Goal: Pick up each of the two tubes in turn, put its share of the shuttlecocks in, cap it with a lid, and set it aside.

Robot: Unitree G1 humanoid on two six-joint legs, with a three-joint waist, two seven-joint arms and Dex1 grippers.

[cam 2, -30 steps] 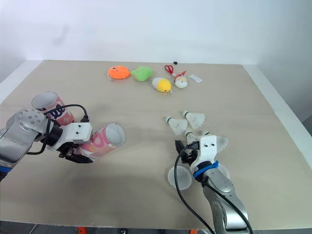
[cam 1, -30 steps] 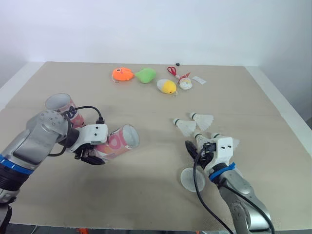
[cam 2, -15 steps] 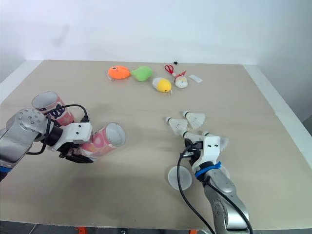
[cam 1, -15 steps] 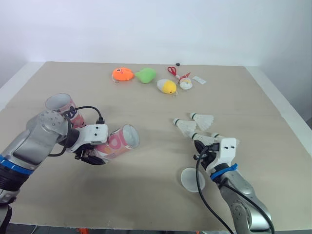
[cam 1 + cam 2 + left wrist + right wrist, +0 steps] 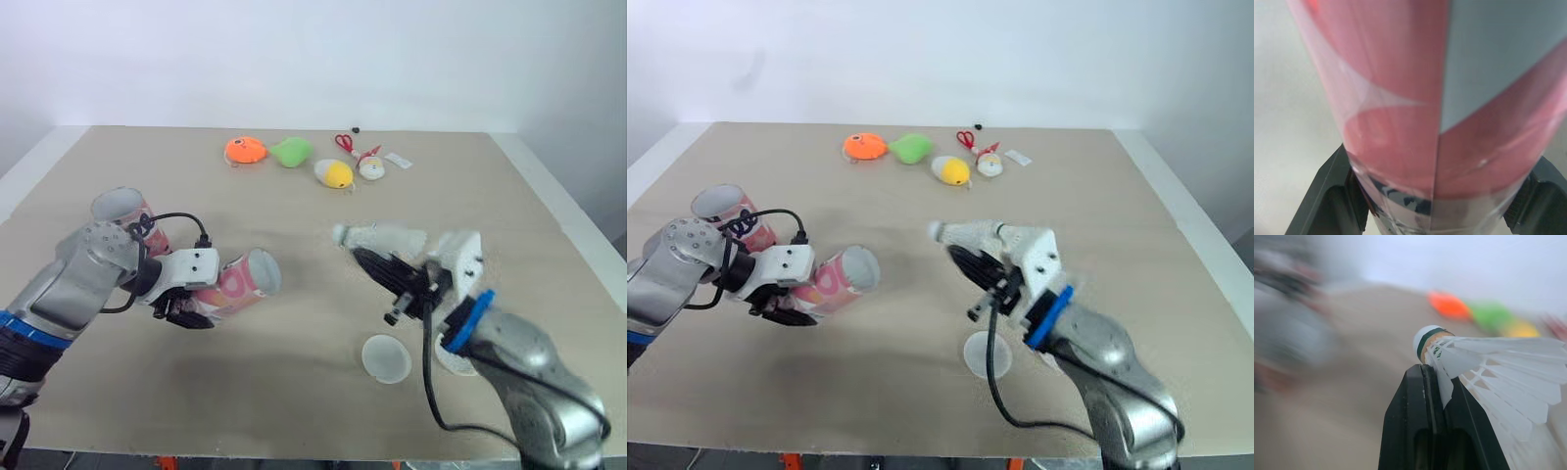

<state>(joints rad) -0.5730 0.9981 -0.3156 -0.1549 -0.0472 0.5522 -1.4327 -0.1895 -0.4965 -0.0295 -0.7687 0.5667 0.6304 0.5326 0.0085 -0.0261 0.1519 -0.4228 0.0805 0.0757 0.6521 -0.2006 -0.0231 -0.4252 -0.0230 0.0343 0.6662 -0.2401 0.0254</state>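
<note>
My left gripper (image 5: 186, 313) is shut on a pink patterned tube (image 5: 233, 284), held tilted above the table with its open mouth facing right. In the left wrist view the tube (image 5: 1415, 98) sits between both fingers (image 5: 1332, 196). A second pink tube (image 5: 122, 208) stands upright behind my left arm. My right gripper (image 5: 364, 258) is raised over the table centre, shut on the feathers of a white shuttlecock (image 5: 965, 233), its cork pointing left toward the tube. A round white lid (image 5: 385, 357) lies on the table below it. My right arm covers the table to its right.
Along the far side lie an orange toy (image 5: 245, 150), a green toy (image 5: 292, 151), a yellow toy (image 5: 336, 173), red scissors (image 5: 346, 142), a small figure (image 5: 372, 168) and a white tag (image 5: 399, 160). The table's right edge (image 5: 578, 235) is close to my right arm.
My right gripper has risen from the table with a shuttlecock and swung left toward the held tube. The left arm and its tube have stayed put.
</note>
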